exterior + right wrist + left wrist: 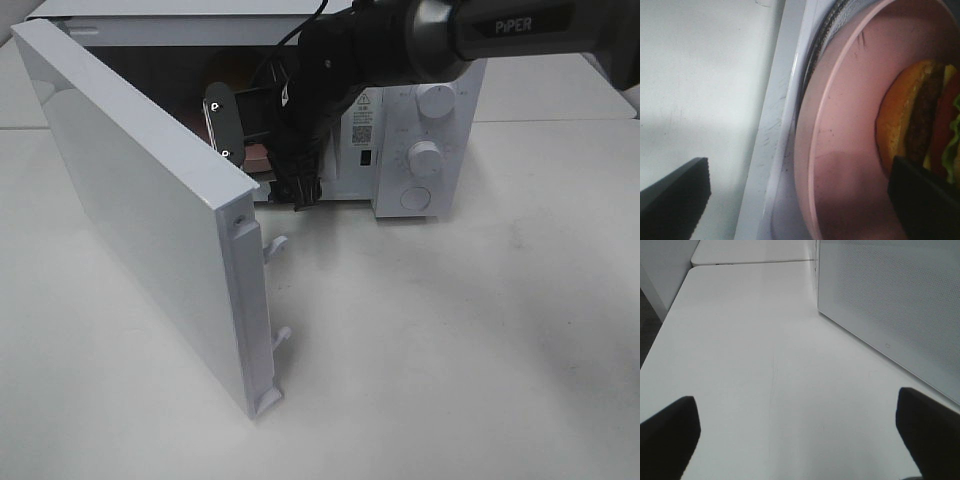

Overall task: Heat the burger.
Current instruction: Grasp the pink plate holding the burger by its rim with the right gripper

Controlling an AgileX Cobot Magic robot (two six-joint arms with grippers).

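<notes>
The burger (920,115) with golden bun, dark patty, red tomato and green lettuce stands on a round pink plate (840,150) just inside the open white microwave (420,130). In the exterior view the burger is hidden by my right arm; only a bit of the plate (258,155) shows. My right gripper (800,200) is open at the microwave's front sill (300,192), one finger (675,195) over the table and the other (925,200) beside the burger. My left gripper (800,440) is open and empty over the bare table, outside the door.
The microwave door (150,200) is swung wide open toward the front left, with two latch hooks (278,243) on its edge. Its outer face (890,300) shows in the left wrist view. Control knobs (425,158) are on the microwave's right panel. A table seam (755,262) runs behind.
</notes>
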